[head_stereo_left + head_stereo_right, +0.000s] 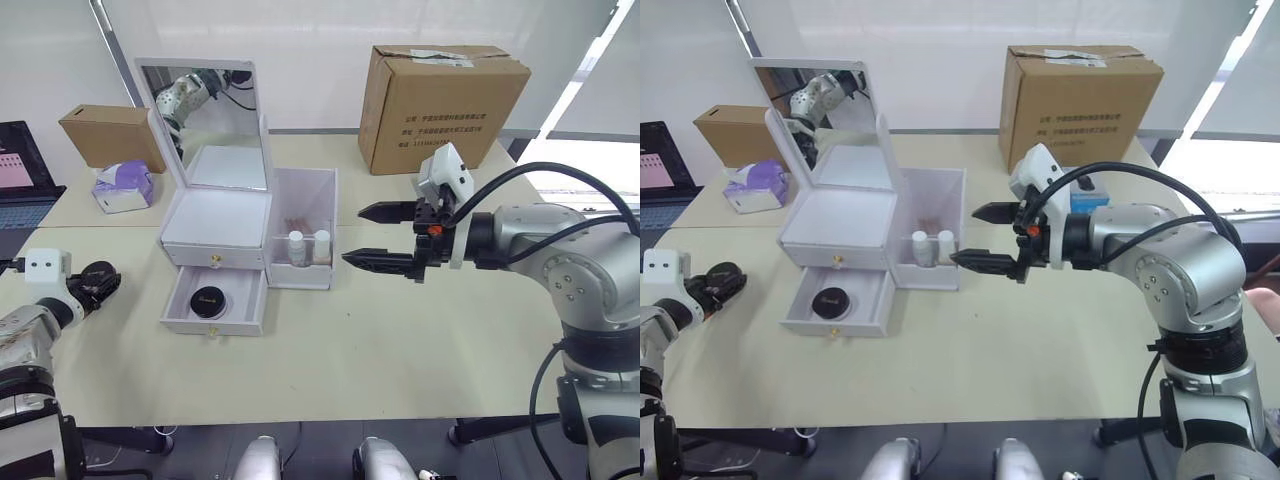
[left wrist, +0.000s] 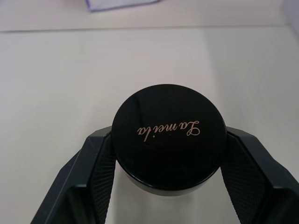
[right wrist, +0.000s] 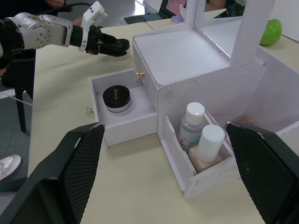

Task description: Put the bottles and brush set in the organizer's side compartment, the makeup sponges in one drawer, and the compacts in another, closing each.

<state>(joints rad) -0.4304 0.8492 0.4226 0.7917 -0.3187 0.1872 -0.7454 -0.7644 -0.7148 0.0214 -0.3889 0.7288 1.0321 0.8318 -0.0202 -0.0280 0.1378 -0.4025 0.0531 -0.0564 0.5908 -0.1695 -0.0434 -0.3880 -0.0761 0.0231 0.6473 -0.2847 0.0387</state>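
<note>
You're looking at a pale beige table [image 1: 400, 350] made of two tops pushed together, with white walls behind. A large brown cardboard box [image 1: 440, 105] sits at the far edge, a smaller cardboard box [image 1: 108, 135] and a purple tissue pack [image 1: 124, 187] at the far left corner, and a laptop [image 1: 20, 170] beyond the left edge.

The white organizer [image 1: 215, 228] stands mid-table with its mirror lid [image 1: 205, 122] up. Its lower drawer [image 1: 213, 305] is pulled open and holds one black-lidded compact [image 1: 208, 300]; the upper drawer is shut. In the translucent side compartment [image 1: 303, 228] you see the two bottles [image 3: 201, 133] upright at the near end, slightly apart, with something coral-pink behind them.

Your left gripper [image 2: 169, 182], near the table's left edge, clamps the second compact [image 2: 169, 142], black lid with gold script. Your right gripper [image 1: 385, 237] hovers just right of the side compartment, fingers spread wide and empty.
</note>
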